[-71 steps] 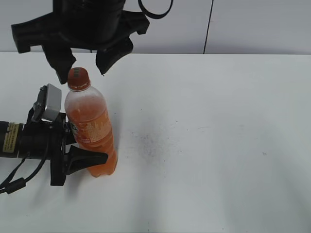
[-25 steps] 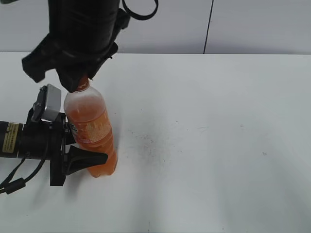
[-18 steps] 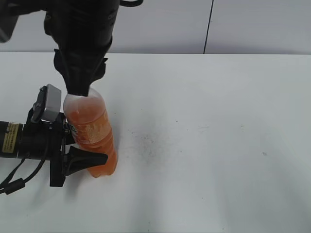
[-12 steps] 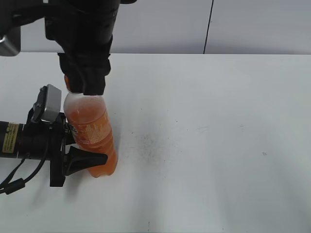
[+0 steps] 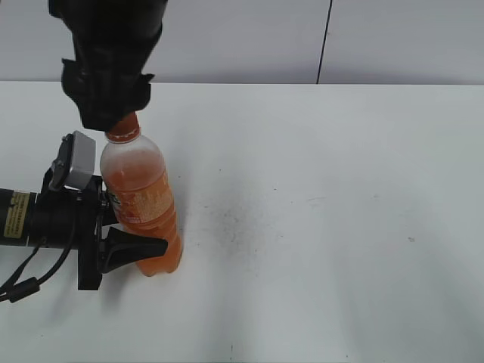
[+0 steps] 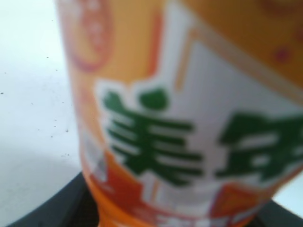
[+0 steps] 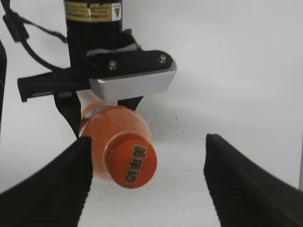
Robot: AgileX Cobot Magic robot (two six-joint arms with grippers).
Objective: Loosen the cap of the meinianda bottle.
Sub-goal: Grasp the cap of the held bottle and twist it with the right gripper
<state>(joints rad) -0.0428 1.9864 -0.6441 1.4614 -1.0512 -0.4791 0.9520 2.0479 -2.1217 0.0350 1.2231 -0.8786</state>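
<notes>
The meinianda bottle [image 5: 142, 204] stands upright at the table's left, with orange drink and an orange label [image 6: 189, 127] printed in green and white. Its orange cap [image 5: 122, 125] sits on the neck. My left gripper [image 5: 136, 243] reaches in from the left and is shut on the bottle's lower body; it also shows in the right wrist view [image 7: 106, 111]. My right gripper [image 5: 112, 106] hangs just above the cap. In the right wrist view it is open [image 7: 147, 189], with the cap [image 7: 132, 163] between the fingers, nearer the left one and untouched.
The white table [image 5: 318, 227] stretches to the right of the bottle, with faint dark specks near its middle. A pale wall with a dark vertical seam [image 5: 325, 41] stands behind. The left arm's cable [image 5: 23, 287] lies at the left edge.
My right gripper came down on the cap, closed round it and turned. It has now opened and lifted slightly, so the cap shows again. The bottle and left gripper have not moved.
</notes>
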